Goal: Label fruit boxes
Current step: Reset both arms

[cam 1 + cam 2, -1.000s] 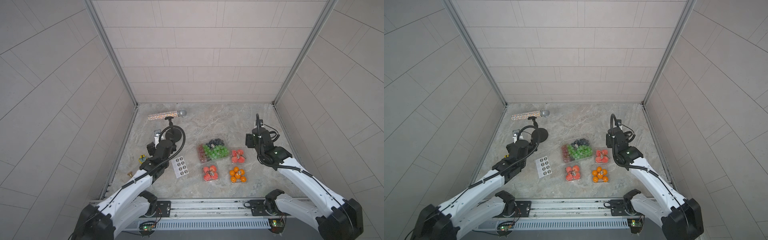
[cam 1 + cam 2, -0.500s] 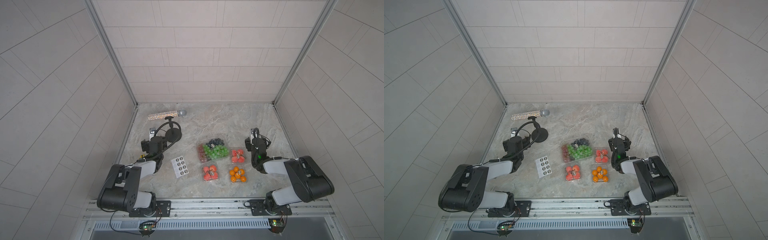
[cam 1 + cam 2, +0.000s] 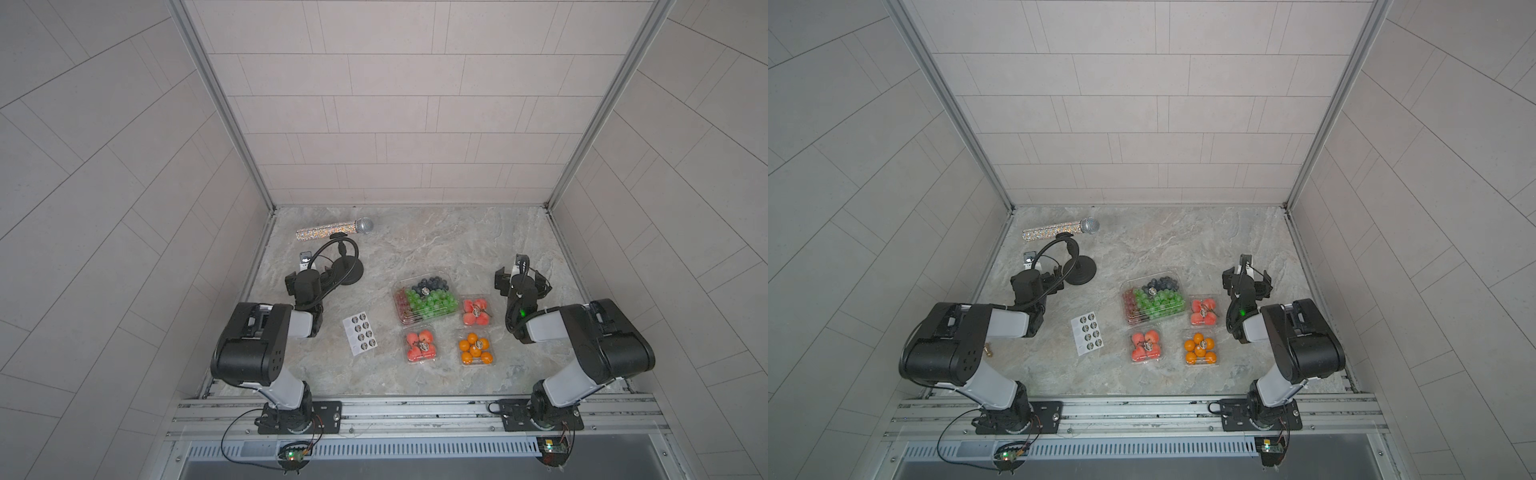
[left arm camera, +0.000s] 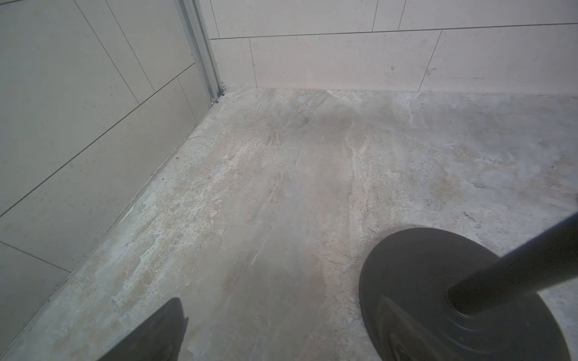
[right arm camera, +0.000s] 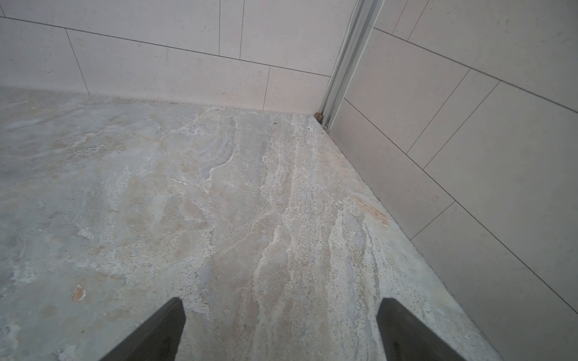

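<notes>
Four clear fruit boxes stand grouped mid-table in both top views. The large one (image 3: 424,301) (image 3: 1154,300) holds green grapes and blueberries. To its right is a small red-fruit box (image 3: 476,311) (image 3: 1203,311), nearer me a second red-fruit box (image 3: 421,345) (image 3: 1146,345) and the orange box (image 3: 476,353) (image 3: 1200,351). Each lid carries a small round dark sticker. My right gripper (image 3: 519,276) (image 5: 281,331) hangs open over bare table right of the boxes. My left gripper (image 3: 309,274) (image 4: 281,343) is open, far left of them, holding nothing.
A white sticker sheet (image 3: 360,332) (image 3: 1087,333) lies left of the boxes. A black gooseneck stand (image 3: 351,272) (image 4: 453,297) sits right beside my left gripper. A glittery microphone (image 3: 332,229) lies at the back left. Tiled walls enclose three sides.
Both arms have folded back from stretched-out poses toward their bases. The right gripper's jaws have spread wider. The boxes and the sticker sheet have not moved.
</notes>
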`<state>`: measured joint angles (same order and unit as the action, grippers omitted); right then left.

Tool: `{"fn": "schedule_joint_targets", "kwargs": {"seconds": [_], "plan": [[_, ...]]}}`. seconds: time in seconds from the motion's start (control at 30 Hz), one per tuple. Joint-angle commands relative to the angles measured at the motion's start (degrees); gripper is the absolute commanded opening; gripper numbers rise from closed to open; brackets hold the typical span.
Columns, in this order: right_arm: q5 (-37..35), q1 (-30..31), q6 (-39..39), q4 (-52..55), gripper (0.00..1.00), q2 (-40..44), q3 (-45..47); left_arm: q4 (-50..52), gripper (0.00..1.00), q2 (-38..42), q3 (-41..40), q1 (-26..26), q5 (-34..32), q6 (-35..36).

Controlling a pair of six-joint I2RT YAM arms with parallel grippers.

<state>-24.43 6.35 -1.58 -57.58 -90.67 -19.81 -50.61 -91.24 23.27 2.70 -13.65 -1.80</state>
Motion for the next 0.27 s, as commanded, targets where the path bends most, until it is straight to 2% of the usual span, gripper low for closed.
{"fn": "schedule_joint_targets", "kwargs": {"seconds": [0.0,0.23], "plan": [[-1.32,0.00,-0.50,-0.39,1.00,0.16,-0.09,-0.61,1.00,-0.22,0.46,-0.06,1.08,0.66],[0.20,-0.64,-0.93,-0.41,1.00,0.39,0.11,-0.95,1.00,0.03,0.20,-0.01,1.13,0.57]]}}
